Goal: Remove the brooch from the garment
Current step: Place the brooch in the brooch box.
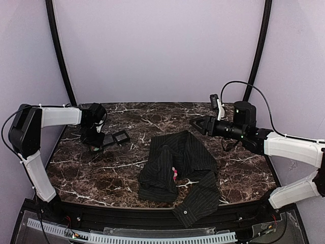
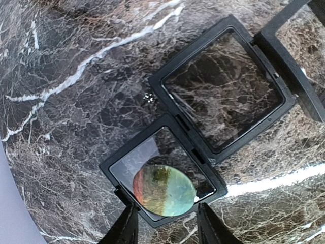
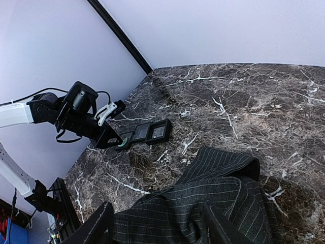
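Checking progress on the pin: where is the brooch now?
Top view: the brooch shows pink on the dark striped shirt at centre, well right of the black trays.

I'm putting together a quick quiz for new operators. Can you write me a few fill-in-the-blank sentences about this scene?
1. The brooch on the striped garment is ___ in colour.
2. The shiny round disc lies inside a black square ___.
3. The gripper hovering over that disc belongs to the ___ arm.

Missing words: pink; tray; left.
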Controlling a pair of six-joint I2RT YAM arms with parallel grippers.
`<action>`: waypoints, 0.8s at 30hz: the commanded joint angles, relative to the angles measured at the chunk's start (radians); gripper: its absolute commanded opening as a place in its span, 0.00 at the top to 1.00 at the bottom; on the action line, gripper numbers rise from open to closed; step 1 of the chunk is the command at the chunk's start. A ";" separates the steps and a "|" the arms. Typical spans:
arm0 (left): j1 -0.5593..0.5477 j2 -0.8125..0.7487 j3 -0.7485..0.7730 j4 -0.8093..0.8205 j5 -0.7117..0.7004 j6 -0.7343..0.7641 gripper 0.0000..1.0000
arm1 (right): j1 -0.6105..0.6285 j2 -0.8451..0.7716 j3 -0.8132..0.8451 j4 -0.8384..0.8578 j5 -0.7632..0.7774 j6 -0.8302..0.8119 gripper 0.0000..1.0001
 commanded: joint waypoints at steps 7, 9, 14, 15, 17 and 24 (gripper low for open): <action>0.005 -0.138 -0.040 0.083 0.063 0.016 0.26 | -0.006 -0.017 0.010 -0.037 0.028 -0.025 0.40; 0.005 -0.195 -0.062 0.125 0.117 0.027 0.19 | -0.004 -0.017 0.023 -0.089 0.043 -0.040 0.39; -0.030 -0.293 -0.054 0.182 0.279 0.056 0.04 | 0.009 -0.034 0.038 -0.216 0.096 -0.071 0.32; -0.067 -0.296 -0.033 0.181 0.297 0.062 0.03 | 0.014 -0.039 0.035 -0.234 0.103 -0.072 0.30; -0.140 -0.289 0.006 0.171 0.309 0.087 0.01 | 0.025 -0.046 0.027 -0.257 0.113 -0.067 0.28; -0.321 -0.232 0.135 0.187 0.466 0.034 0.01 | 0.128 -0.043 0.019 -0.405 0.222 -0.018 0.22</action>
